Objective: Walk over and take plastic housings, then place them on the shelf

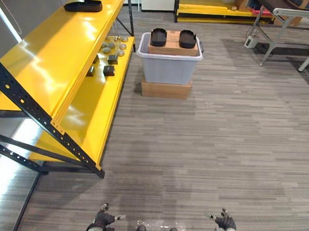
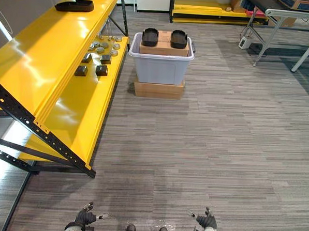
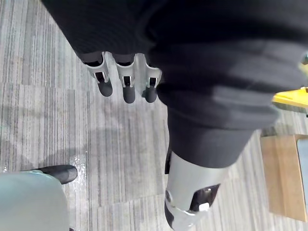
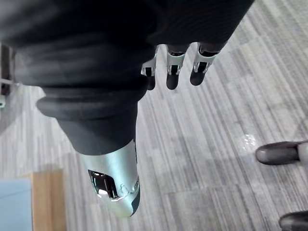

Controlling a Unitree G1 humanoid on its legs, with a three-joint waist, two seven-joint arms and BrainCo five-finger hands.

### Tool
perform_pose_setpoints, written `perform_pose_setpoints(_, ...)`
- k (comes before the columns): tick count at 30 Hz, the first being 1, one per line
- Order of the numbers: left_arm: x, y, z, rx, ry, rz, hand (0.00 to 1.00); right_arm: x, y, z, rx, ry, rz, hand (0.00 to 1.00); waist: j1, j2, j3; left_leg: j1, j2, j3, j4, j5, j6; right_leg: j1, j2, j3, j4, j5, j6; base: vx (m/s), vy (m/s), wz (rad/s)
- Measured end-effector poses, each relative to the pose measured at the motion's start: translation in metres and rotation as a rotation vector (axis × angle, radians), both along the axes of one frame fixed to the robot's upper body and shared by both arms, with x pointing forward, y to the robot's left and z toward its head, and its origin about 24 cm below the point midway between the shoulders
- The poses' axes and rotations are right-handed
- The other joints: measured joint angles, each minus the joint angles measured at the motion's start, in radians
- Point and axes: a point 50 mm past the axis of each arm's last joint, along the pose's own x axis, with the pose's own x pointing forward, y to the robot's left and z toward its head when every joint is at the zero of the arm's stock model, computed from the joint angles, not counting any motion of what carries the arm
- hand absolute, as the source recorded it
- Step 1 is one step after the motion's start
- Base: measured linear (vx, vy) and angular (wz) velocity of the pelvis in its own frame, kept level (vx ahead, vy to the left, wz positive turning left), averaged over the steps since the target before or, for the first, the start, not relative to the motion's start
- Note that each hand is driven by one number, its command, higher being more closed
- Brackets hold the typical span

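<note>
Walking step: our left hand [image 1: 105, 219] and right hand [image 1: 225, 221] hang relaxed, empty; next we approach the housings [image 1: 159, 37] at twelve o'clock.

Before me: a glossy yellow-painted metal shelf [image 1: 58, 64], matt black plastic housings [image 1: 159, 37], a smooth grey plastic tub [image 1: 169, 68], a plain brown cardboard box [image 1: 172, 46].

2 head eyes look down on the same shelf [image 1: 59, 59] and floor [image 1: 220, 150]; wrist cameras face floor closely.
</note>
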Motion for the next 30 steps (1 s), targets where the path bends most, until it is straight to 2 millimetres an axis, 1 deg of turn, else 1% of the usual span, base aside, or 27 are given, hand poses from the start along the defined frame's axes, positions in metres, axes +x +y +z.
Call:
perform_pose_setpoints(4, 0.003, 0.000, 0.003, 0.012, -0.028, -0.016, 0.00, 0.007, 0.003, 0.005, -0.056, -0.014, 0.107, 0.00, 0.000, 0.003, 0.001, 0.000, 0.001, -0.001, 0.001, -0.005, -0.005, 0.001, 0.000, -0.001, 0.000, -0.004, 0.005, 0.00, 0.000, 0.00)
perform_pose_setpoints(7, 0.005, 0.000, 0.006, 0.019, -0.051, -0.030, 0.00, 0.010, 0.000, 0.009, -0.084, -0.028, 0.143, 0.00, 0.000, 0.007, 0.002, -0.001, 0.002, -0.003, 0.001, -0.009, 0.000, 0.000, 0.001, -0.003, 0.000, -0.004, 0.005, 0.00, 0.000, 0.00)
perform_pose_setpoints(15, 0.008, 0.002, 0.011, 0.013, -0.090, -0.004, 0.00, 0.008, -0.004, 0.010, -0.100, -0.025, 0.145, 0.00, 0.000, 0.010, 0.001, -0.006, 0.002, -0.003, 0.002, -0.012, 0.005, -0.005, 0.001, -0.005, -0.001, -0.005, 0.006, 0.00, 0.000, 0.00)
perform_pose_setpoints(17, 0.008, 0.007, 0.012, 0.013, -0.096, 0.033, 0.00, 0.009, -0.006, 0.012, -0.104, -0.032, 0.145, 0.00, -0.001, 0.010, 0.001, -0.009, 0.003, -0.002, 0.007, -0.018, 0.013, -0.006, 0.002, -0.003, -0.003, -0.005, 0.006, 0.02, 0.005, -0.01)
perform_pose_setpoints(22, 0.013, 0.013, 0.017, 0.016, -0.133, 0.067, 0.00, 0.015, -0.009, 0.017, -0.107, -0.066, 0.126, 0.00, 0.000, 0.014, 0.002, -0.054, 0.005, 0.016, 0.079, -0.067, 0.024, -0.024, 0.002, 0.008, -0.003, -0.008, 0.011, 0.04, 0.026, -0.11)
perform_pose_setpoints(23, 0.013, 0.013, 0.018, 0.011, -0.137, 0.079, 0.00, 0.018, -0.010, 0.019, -0.098, -0.079, 0.109, 0.00, 0.001, 0.016, 0.003, -0.063, 0.007, 0.024, 0.104, -0.086, 0.022, -0.024, 0.002, 0.018, -0.003, -0.010, 0.014, 0.07, 0.066, -0.22)
perform_pose_setpoints(26, 0.016, 0.014, 0.020, -0.003, -0.158, 0.107, 0.00, 0.022, -0.013, 0.021, -0.089, -0.098, 0.063, 0.00, 0.002, 0.028, 0.006, -0.096, 0.014, 0.052, 0.176, -0.143, 0.036, -0.039, 0.004, 0.047, 0.005, -0.021, 0.030, 0.06, 0.066, -0.26)
perform_pose_setpoints(27, 0.017, 0.015, 0.021, -0.005, -0.163, 0.109, 0.00, 0.023, -0.013, 0.022, -0.084, -0.104, 0.055, 0.00, 0.003, 0.031, 0.006, -0.104, 0.015, 0.059, 0.188, -0.153, 0.037, -0.045, 0.004, 0.054, 0.010, -0.024, 0.032, 0.09, 0.100, -0.34)
perform_pose_setpoints(28, 0.018, 0.015, 0.022, -0.008, -0.174, 0.113, 0.00, 0.025, -0.014, 0.023, -0.082, -0.112, 0.047, 0.00, 0.003, 0.036, 0.008, -0.122, 0.016, 0.070, 0.212, -0.173, 0.046, -0.070, 0.003, 0.061, 0.040, -0.043, 0.040, 0.09, 0.091, -0.27)
perform_pose_setpoints(29, 0.020, 0.015, 0.023, -0.011, -0.180, 0.115, 0.00, 0.026, -0.015, 0.023, -0.078, -0.115, 0.031, 0.00, 0.003, 0.039, 0.010, -0.136, 0.016, 0.076, 0.239, -0.197, 0.053, -0.106, 0.000, 0.065, 0.112, -0.082, 0.051, 0.09, 0.094, -0.24)
perform_pose_setpoints(30, 0.021, 0.015, 0.024, -0.012, -0.184, 0.118, 0.00, 0.026, -0.015, 0.023, -0.078, -0.114, 0.030, 0.00, 0.003, 0.039, 0.011, -0.137, 0.015, 0.080, 0.249, -0.211, 0.055, -0.128, -0.003, 0.066, 0.163, -0.106, 0.063, 0.10, 0.099, -0.16)
